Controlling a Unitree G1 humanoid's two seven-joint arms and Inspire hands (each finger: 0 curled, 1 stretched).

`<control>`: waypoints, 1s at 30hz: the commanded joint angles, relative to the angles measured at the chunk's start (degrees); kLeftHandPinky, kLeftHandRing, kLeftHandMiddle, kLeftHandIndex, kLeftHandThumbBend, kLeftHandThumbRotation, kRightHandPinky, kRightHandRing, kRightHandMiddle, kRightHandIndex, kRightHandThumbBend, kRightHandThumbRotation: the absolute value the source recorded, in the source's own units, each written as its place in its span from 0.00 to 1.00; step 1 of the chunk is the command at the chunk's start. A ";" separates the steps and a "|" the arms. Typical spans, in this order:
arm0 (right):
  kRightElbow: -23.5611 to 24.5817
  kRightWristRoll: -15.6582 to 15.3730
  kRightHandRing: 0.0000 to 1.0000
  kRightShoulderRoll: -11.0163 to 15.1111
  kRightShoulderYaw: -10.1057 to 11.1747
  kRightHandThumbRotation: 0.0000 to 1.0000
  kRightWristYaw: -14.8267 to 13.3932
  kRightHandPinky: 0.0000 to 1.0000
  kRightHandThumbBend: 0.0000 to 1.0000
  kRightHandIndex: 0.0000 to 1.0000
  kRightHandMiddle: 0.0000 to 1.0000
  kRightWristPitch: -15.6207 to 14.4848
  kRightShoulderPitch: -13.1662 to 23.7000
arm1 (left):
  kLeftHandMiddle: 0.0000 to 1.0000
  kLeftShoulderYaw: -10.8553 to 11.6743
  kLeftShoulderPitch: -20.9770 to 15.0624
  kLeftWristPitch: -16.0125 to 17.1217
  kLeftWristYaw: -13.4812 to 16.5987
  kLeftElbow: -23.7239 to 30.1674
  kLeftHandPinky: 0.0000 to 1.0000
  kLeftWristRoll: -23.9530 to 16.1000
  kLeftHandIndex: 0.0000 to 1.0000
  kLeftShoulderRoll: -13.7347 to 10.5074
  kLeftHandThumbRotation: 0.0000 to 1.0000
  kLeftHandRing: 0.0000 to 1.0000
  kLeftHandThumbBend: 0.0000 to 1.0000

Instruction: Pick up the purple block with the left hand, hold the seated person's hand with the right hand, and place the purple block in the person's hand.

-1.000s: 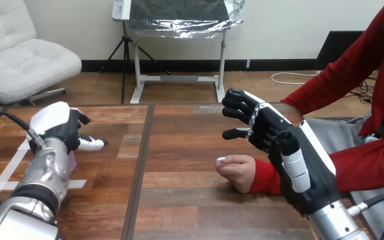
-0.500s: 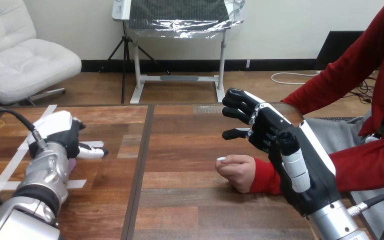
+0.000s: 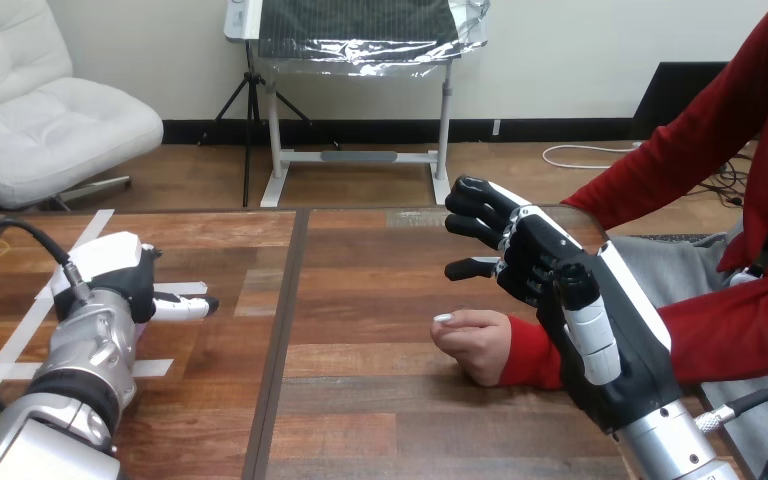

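Observation:
My left hand [image 3: 110, 275] is low over the table at the left, its white back turned up, between strips of white tape. It covers the spot where the purple block lies, so the block is mostly hidden, with a purple sliver showing beside the wrist. My right hand [image 3: 545, 268] hangs open above the table at the right, fingers relaxed and pointing left, with nothing in it. The person's hand [image 3: 472, 341] rests on the table as a loose fist, just below and left of my right hand. The two hands are apart, and my right forearm crosses in front of the person's red sleeve [image 3: 532, 352].
White tape strips [image 3: 156, 367] mark the table [image 3: 360, 420] at the left. A dark seam [image 3: 278, 340] runs down the tabletop between the two halves. The person's arm and torso fill the right side.
My left hand has sunk lower and slightly left, and the purple sliver seen beside its wrist earlier is now smaller but still shows. My right hand and the person's hand have not moved.

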State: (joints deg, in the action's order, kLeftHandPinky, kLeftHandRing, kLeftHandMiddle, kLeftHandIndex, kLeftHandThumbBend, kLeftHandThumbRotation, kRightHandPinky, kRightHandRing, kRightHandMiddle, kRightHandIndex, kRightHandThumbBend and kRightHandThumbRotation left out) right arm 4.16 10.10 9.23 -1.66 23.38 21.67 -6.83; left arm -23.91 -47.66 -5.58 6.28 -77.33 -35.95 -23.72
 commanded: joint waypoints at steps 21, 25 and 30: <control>1.87 1.00 0.87 0.42 0.31 1.00 0.18 0.72 0.93 0.87 0.88 -0.46 1.80 | 0.97 -1.01 -2.23 -0.99 1.33 -0.23 0.91 -1.51 0.93 -1.34 0.60 0.96 0.68; 1.67 0.94 0.87 0.40 0.33 1.00 0.23 0.71 0.93 0.87 0.88 -0.19 1.89 | 0.97 -0.90 -2.24 -1.26 1.47 -0.27 0.91 -1.42 0.93 -1.29 0.60 0.97 0.69; 1.72 0.90 0.87 0.45 0.35 1.00 0.23 0.71 0.93 0.87 0.88 -0.28 1.86 | 0.97 -0.61 -2.18 -1.16 1.56 -0.26 0.92 -1.13 0.93 -1.34 0.59 0.96 0.69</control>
State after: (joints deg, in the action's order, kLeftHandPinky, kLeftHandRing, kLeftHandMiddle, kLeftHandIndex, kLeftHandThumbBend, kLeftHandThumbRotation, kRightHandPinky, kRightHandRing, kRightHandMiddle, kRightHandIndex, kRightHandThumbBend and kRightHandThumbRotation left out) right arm 4.16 10.24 9.24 -1.66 23.39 21.22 -6.83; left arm -24.13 -47.63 -6.87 6.35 -78.16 -36.56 -23.84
